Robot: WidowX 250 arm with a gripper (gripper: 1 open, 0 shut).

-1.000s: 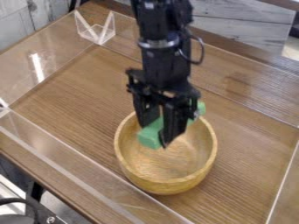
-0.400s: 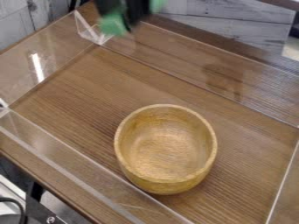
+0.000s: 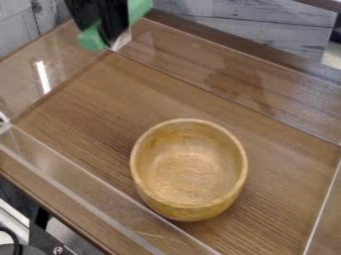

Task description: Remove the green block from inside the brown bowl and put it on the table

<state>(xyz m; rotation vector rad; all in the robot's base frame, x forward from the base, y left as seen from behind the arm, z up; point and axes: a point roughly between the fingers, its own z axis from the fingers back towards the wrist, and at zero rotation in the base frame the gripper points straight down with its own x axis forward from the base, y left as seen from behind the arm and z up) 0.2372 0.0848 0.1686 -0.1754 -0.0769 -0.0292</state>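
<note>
I see the bowl (image 3: 189, 169) as pale wood, smooth inside, with a soft low sheen. The table (image 3: 114, 105) below me shows brown wood grain under a slight gloss, and the low walls (image 3: 94, 184) along its edge look like clear, shiny plastic.

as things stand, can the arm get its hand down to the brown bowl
Probably, as the brown bowl sits open with nothing over it, but the hand seems to be gripping the green block, which would come first.
</note>
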